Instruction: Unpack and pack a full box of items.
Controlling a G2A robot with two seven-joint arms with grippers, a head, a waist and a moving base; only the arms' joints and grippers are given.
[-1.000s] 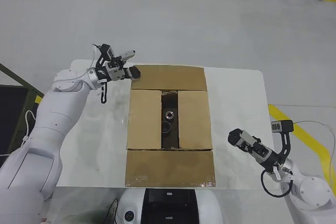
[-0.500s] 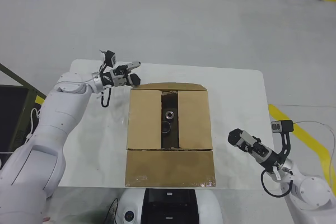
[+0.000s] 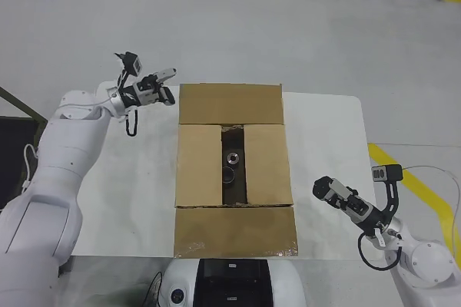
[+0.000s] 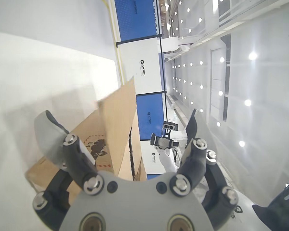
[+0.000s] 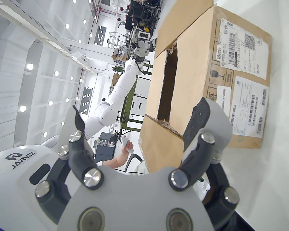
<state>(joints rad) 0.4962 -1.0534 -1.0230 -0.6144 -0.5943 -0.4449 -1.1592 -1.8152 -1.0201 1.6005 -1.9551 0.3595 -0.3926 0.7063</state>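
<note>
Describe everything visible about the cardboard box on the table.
The cardboard box is brown corrugated card, standing upright in the middle of the table. Its far flap and near flap are folded outward; the two side flaps lie over the top, leaving a dark slot where two round metal items show inside. Flap edges look torn. White printed labels cover one side wall. The open left gripper sits beside the far flap's corner, apparently not touching.

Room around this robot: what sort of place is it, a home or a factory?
Likely a large industrial hall or robotics lab: a high ceiling with rows of lights, blue partition panels and a yellow floor marking.
</note>
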